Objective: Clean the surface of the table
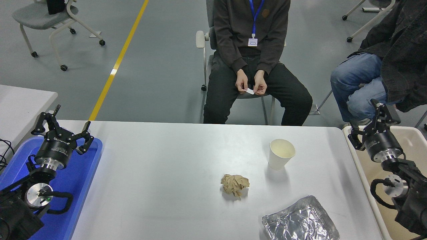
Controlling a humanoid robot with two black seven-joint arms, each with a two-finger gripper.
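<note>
The table surface [166, 173] is a wide pale grey-white top. On it stand an empty white paper cup [282, 154], a crumpled brown paper ball [235, 185] and a crinkled foil bag [300, 220] at the front right edge. My right gripper [367, 120] hangs open and empty over the left rim of the beige bin, well right of the cup. Over the blue tray at the lower left, my left gripper [68, 118] is parked, open and empty.
A blue tray [78, 186] lies along the table's left end and a beige bin [415, 141] stands off its right end. One person sits facing the far edge holding a small white slip; a second sits at the far right, near my right gripper.
</note>
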